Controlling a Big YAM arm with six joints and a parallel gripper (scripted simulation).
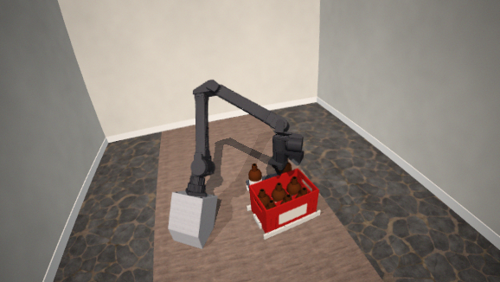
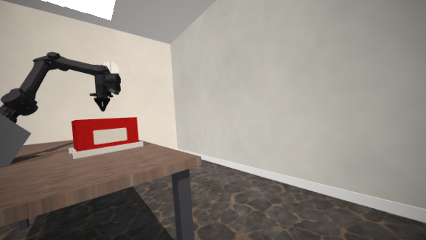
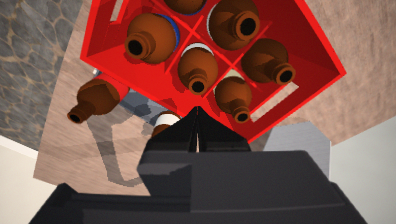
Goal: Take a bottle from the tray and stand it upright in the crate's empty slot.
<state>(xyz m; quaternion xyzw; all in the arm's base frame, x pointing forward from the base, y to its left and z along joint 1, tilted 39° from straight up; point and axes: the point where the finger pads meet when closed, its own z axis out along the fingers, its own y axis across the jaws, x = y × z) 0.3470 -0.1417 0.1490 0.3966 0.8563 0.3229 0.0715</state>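
Observation:
The red crate [image 1: 284,204] stands on the wooden table and holds several brown bottles; it also shows in the side view [image 2: 105,133] and the wrist view [image 3: 210,55]. I cannot make out its empty slot. Behind the crate a brown bottle [image 1: 254,172] stands upright on the grey tray [image 3: 136,102], also seen in the wrist view [image 3: 95,98]. A second tray bottle [image 3: 166,120] with a white label shows just under my fingers. My gripper [image 1: 278,172] hangs above the crate's back edge, shut with nothing between the fingers, in the side view [image 2: 102,107] and the wrist view [image 3: 197,119].
A white slab [image 1: 291,226] lies under the crate and sticks out at its front. The arm's grey base block [image 1: 191,218] stands left of the crate. The table's edge [image 2: 110,191] runs in front, with stone floor around.

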